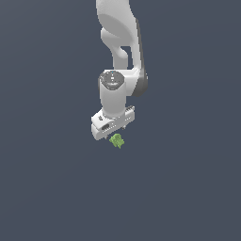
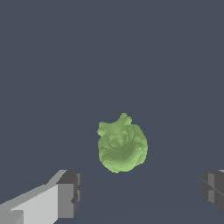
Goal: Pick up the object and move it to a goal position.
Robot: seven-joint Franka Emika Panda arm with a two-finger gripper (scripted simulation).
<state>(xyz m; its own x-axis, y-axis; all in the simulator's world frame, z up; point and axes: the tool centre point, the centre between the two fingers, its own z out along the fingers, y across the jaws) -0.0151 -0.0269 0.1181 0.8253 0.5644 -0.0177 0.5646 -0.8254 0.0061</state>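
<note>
The object [image 1: 116, 140] is a small light-green lumpy thing lying on the dark grey floor, just below the white hand of the arm in the exterior view. In the wrist view the object [image 2: 121, 146] lies ahead of the gap between the two fingers, not between them. My gripper [image 2: 140, 192] is open, with one grey fingertip [image 2: 70, 192] and the other fingertip [image 2: 213, 189] spread far apart and nothing held. In the exterior view the gripper [image 1: 113, 133] hangs directly over the object, and its fingertips are mostly hidden behind the hand.
The white arm [image 1: 120, 52] rises from the hand toward the top of the exterior view. A flat, plain dark grey floor [image 1: 47, 188] extends all around. No goal marker shows.
</note>
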